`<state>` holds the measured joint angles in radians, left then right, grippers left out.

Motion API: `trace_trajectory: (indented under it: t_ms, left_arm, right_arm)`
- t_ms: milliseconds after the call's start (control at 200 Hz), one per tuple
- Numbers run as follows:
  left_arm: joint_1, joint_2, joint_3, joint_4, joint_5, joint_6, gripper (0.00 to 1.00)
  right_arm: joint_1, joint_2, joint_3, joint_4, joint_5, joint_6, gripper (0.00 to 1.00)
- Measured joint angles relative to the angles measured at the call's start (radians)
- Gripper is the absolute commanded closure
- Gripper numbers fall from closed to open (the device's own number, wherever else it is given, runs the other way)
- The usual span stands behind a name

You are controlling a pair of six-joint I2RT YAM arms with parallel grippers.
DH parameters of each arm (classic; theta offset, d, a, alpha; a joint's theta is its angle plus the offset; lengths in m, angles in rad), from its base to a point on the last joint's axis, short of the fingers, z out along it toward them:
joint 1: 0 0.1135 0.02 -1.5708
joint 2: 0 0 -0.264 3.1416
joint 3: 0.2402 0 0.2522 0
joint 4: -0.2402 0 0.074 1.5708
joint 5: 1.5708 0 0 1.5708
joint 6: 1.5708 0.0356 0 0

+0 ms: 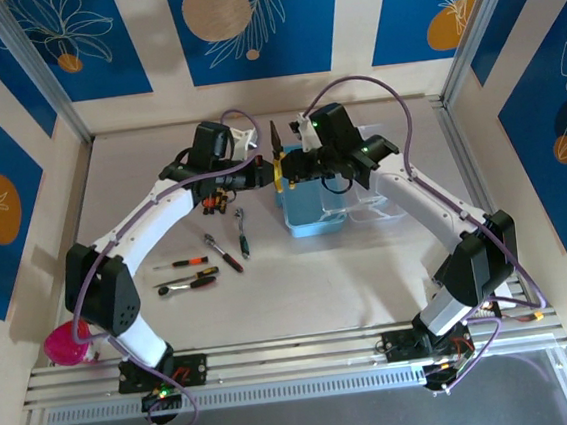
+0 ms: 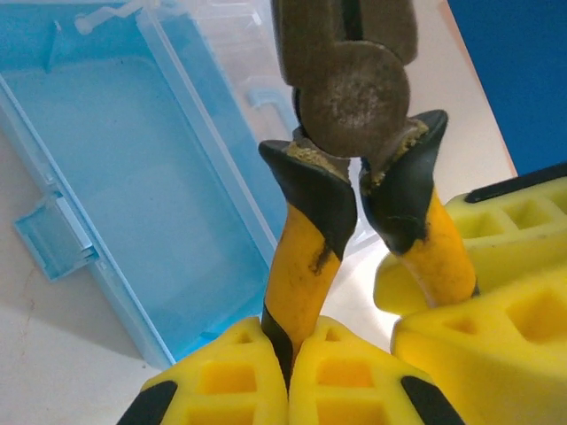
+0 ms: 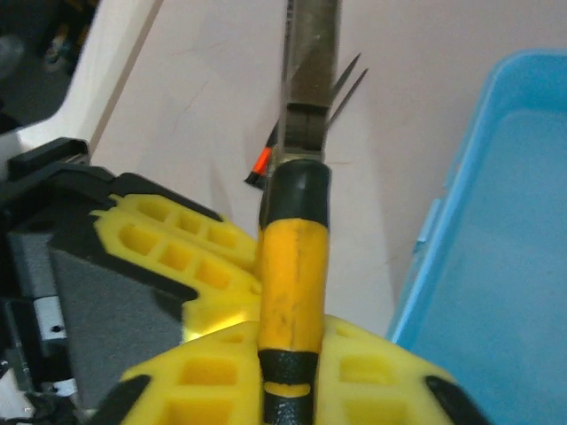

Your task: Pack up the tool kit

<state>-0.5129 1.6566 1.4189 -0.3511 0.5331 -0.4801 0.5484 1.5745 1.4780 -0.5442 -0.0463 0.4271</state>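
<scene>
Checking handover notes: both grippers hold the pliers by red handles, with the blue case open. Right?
No: the handles are yellow and black, not red; see the left wrist view. The left gripper and right gripper both hold the pliers, and the case is open.

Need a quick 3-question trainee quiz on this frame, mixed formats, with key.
1. True or false: the blue case lies with its lid open.
2. The left gripper and the right gripper are both shut on: A) a wrench B) the pliers C) a cup.
3. Fill in: in the top view, the loose screwdrivers lie to the ___ of the case.
Key: 1 true; 2 B; 3 left.
</scene>
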Motion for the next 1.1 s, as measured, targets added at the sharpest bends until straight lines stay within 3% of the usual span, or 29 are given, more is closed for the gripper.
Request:
trace_trajectory:
  t_ms: [60, 180, 390, 510, 780, 1101]
  left_arm:
    - [0.000, 0.001, 0.000, 0.002, -0.001, 0.001, 0.77]
    - [0.000, -0.002, -0.001, 0.003, -0.007, 0.008, 0.45]
    - [0.019, -0.041, 0.000, -0.017, -0.014, 0.055, 0.16]
    - [0.074, -0.098, -0.002, -0.046, -0.042, 0.082, 0.00]
    - [0.240, -0.174, -0.034, -0.227, -0.280, 0.117, 0.00]
    - [0.256, -0.136, -0.128, -0.369, -0.454, 0.121, 0.00]
  right_arm:
    - [0.000, 0.000, 0.000, 0.000, 0.008, 0.005, 1.00]
    - [0.000, -0.006, 0.000, -0.006, 0.023, -0.003, 1.00]
    - [-0.031, -0.062, -0.036, -0.042, 0.047, -0.029, 1.00]
    - [-0.065, -0.103, -0.074, -0.073, 0.047, -0.048, 1.00]
    - [-0.106, -0.098, -0.107, -0.149, 0.042, -0.081, 1.00]
    - [-0.076, 0.130, -0.075, -0.156, 0.069, -0.077, 1.00]
